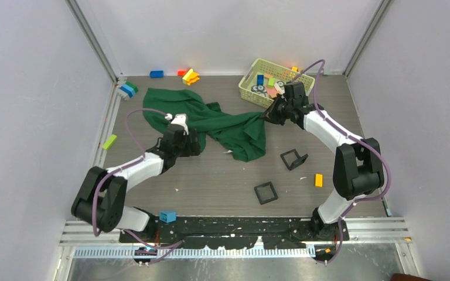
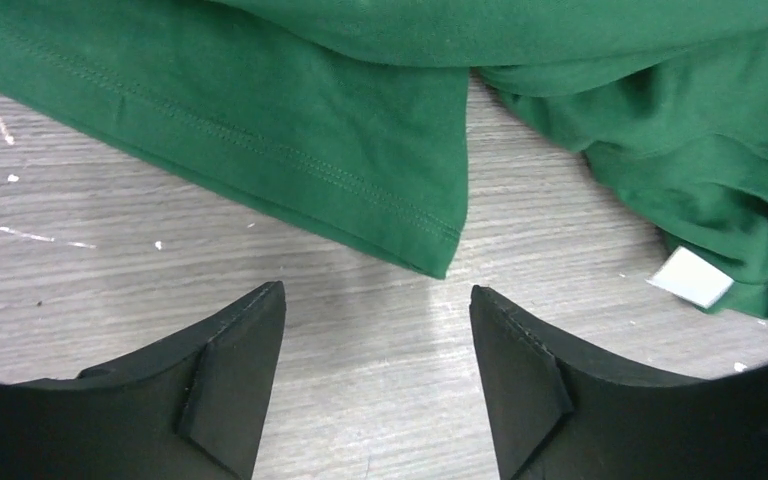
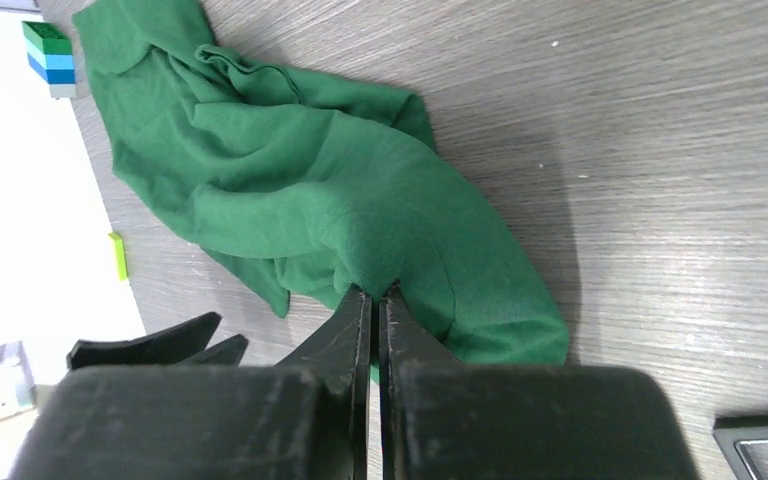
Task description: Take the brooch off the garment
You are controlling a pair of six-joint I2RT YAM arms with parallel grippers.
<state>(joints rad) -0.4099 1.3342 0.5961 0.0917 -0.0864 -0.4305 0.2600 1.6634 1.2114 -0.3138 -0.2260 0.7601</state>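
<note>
Jaws of the right gripper (image 3: 378, 292) are pressed together on a fold of the garment (image 3: 310, 190); those of the left gripper (image 2: 375, 292) stand apart over the table (image 2: 380, 400) beside its hem. I see no brooch, maybe folded inside; pulling the cloth could bury it deeper.

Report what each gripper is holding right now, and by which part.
The right gripper is shut on the garment, pinching a raised fold of its cloth. The left gripper is open just short of a hem and holds nothing.
</note>
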